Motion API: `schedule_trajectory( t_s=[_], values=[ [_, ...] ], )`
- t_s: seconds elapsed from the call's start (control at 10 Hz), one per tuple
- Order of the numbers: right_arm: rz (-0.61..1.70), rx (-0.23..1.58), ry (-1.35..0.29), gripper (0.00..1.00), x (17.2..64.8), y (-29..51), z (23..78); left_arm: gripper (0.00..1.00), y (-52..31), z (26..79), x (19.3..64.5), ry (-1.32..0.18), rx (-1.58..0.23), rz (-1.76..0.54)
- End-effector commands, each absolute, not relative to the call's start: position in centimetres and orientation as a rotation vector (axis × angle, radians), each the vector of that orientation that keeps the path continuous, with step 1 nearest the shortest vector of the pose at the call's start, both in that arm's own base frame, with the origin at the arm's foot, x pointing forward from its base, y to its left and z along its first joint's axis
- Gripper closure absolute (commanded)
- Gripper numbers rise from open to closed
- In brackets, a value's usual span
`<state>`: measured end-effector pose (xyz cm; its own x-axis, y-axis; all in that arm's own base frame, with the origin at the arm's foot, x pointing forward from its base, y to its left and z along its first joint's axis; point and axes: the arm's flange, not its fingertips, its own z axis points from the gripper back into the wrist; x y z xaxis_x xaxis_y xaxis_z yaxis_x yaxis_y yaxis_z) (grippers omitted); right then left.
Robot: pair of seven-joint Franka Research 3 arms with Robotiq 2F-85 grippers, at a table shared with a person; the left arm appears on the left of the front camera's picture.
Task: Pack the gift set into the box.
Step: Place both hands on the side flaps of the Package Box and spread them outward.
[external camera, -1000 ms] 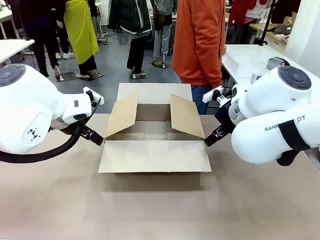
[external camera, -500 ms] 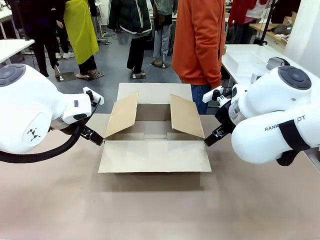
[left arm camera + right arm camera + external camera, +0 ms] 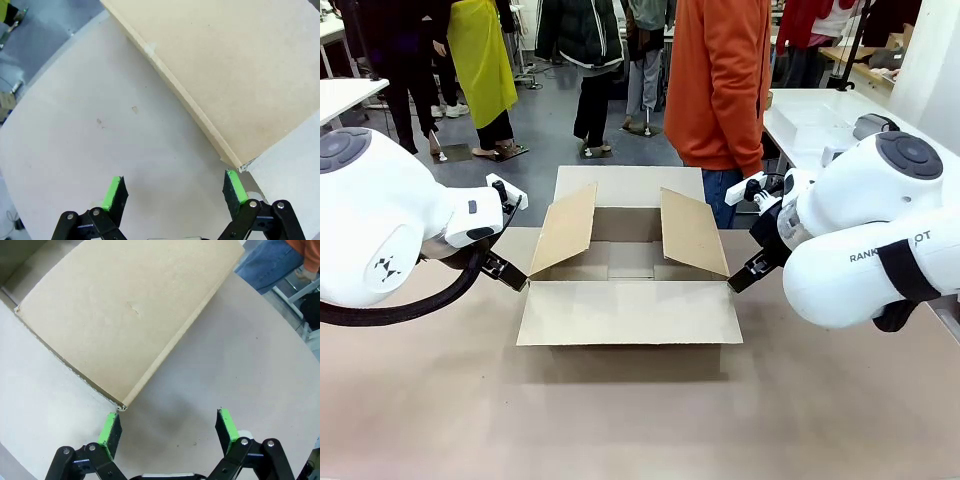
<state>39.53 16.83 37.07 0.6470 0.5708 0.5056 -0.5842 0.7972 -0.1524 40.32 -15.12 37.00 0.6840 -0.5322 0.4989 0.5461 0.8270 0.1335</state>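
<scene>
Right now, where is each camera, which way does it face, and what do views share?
Front view: between the arms, facing across the table at the open box and a person; both arms show.
Left wrist view: along the open left gripper, onto a box flap.
Right wrist view: likewise, open right gripper.
Shared: the box.

Bright, even indoor light from overhead, soft shadow under the box (image 3: 629, 312) front flap on the pale surface (image 3: 620, 420), front view sharp, wrist views bowed at their edges by wide-angle distortion, colours slightly washed
</scene>
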Motion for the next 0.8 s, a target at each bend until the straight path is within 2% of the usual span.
schedule_trajectory(
  t_s=[0.0,0.1,0.2,0.3,0.5,0.6,0.7],
  values=[
    [0.656,0.026,-0.566,0.0,39.5,16.8,37.1,0.0,-15.1,37.0,40.3,-0.551,-0.027,-0.604],
    [0.657,0.025,-0.566,0.0,39.5,16.8,37.1,0.0,-15.1,37.0,40.3,-0.551,-0.027,-0.604],
    [0.653,0.055,-0.56,0.0,38.8,16.4,39.3,0.0,-14.4,39.0,38.9,-0.546,-0.147,-0.641],
    [0.625,0.102,-0.56,0.0,37.4,15.1,42.7,0.0,-13.2,42.3,36.7,-0.509,-0.192,-0.617],
    [0.5,0.174,-0.544,0.0,34.4,12.3,47.9,0.0,-10.7,47.1,32.3,-0.493,-0.178,-0.486],
    [0.413,0.255,-0.529,0.0,33.2,10.4,49.7,0.0,-8.8,48.5,30.6,-0.525,-0.153,-0.39],
    [0.375,0.392,-0.497,0.0,32.5,8.0,50.6,0.0,-6.9,49.6,29.2,-0.552,-0.283,-0.453]
  ],
)
